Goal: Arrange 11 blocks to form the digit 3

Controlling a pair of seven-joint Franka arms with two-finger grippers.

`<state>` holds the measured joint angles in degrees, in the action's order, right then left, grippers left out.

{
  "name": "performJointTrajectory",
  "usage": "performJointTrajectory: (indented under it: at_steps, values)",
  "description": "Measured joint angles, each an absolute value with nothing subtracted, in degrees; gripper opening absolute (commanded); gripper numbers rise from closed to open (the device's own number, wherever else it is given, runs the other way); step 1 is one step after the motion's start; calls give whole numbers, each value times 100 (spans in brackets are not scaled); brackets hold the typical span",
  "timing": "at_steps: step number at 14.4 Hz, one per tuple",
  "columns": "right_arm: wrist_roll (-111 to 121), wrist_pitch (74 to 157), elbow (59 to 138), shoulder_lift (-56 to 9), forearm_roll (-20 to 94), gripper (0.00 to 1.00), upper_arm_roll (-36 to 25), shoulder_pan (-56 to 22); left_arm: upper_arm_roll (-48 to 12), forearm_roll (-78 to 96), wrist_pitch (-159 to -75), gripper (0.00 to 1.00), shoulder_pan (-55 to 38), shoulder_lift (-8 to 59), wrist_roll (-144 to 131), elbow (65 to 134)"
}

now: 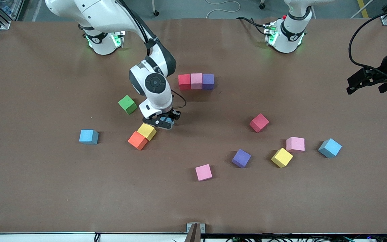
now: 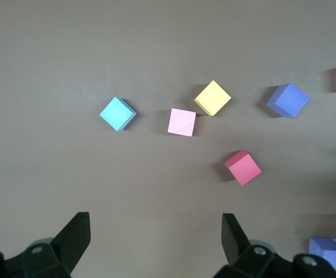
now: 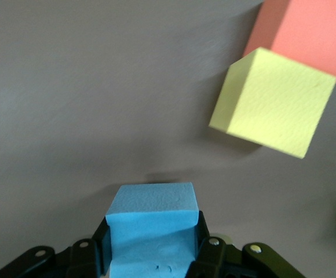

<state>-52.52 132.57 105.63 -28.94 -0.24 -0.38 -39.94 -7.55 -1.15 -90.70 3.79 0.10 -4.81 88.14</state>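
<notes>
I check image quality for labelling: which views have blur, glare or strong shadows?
Front view: even light, soft short shadows beside each cube, green glow at the arm bases. Right wrist view: the blue block in the right gripper looks soft; the yellow block casts a faint shadow. Left wrist view: no glare.

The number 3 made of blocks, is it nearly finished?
Not nearly. Only one bar is done: a red, pink and purple foam cube row. The right pincer is shut on a blue foam cube beside the yellow foam cube. The left pincer waits open. Seven scattered cubes must still join.
</notes>
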Motion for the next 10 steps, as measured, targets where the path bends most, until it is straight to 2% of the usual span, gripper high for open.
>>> performJointTrajectory:
  at_steps: [3,10]
  values:
    - [-4991,13365,10746,-2767,-24,0,-25,-4236,-755,-115,-9071,100,379,11,-481,8814]
    - [-4815,14337,11582,-2590,-24,0,17,-4715,-754,-115,-9077,100,380,11,-481,8814]
